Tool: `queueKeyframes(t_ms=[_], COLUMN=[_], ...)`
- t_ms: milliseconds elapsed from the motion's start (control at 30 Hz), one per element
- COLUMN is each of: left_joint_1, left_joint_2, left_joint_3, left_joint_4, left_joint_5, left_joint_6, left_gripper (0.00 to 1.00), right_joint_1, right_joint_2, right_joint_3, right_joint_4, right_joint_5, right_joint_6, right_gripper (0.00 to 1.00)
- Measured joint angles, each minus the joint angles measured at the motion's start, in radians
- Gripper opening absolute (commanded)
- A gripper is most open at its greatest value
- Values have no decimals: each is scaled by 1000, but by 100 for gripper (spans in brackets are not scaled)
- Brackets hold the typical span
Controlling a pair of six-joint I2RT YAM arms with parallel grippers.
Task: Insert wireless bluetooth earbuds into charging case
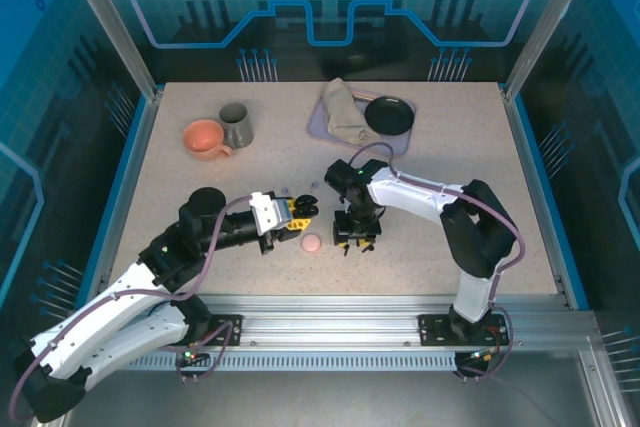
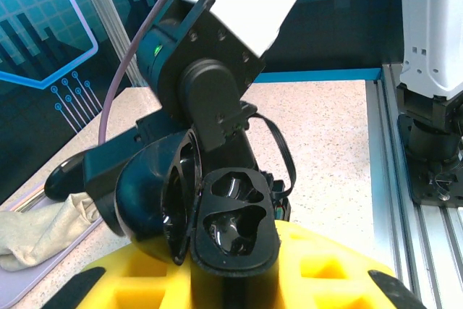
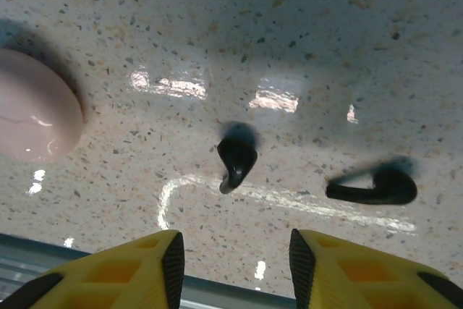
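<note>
The earbuds [image 3: 236, 161] are glossy black, the table [image 3: 325, 48] is beige with fine dark speckles, and the round case [image 3: 32, 117] is pale pink. The right gripper [image 3: 235, 258] has yellow fingers [image 3: 145, 269] edged with black pads, and the open charging case [image 2: 231, 226] is black throughout.

**Bystanders on the far side of the table [image 1: 480, 177]**

Well beyond left pincer [image 1: 303, 215]: salmon cup [image 1: 205, 139], grey mug [image 1: 236, 124] just beside it. Well beyond right pincer [image 1: 357, 237]: lilac tray [image 1: 318, 128] bearing crumpled beige cloth [image 1: 343, 112] and black round dish [image 1: 389, 115].
</note>
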Motion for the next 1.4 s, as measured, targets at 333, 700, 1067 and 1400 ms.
queueKeyframes(t_ms=[333,700,1067,1400], left_joint_1=[0,0,0,0], left_joint_2=[-18,-19,-31,-39], left_joint_3=[0,-1,-11,-18], left_joint_4=[-2,-2,-2,-2], left_joint_5=[0,0,0,0], left_joint_6=[0,3,3,3], left_gripper=[0,0,0,0], right_joint_1=[-2,-2,-2,3], right_joint_2=[109,167,196,224], right_joint_3=[63,94,121,155], right_joint_4=[-15,-33,-66,-108], right_joint_5=[2,3,10,31], right_joint_6=[-8,-16,-19,-19], right_gripper=[44,40,37,36])
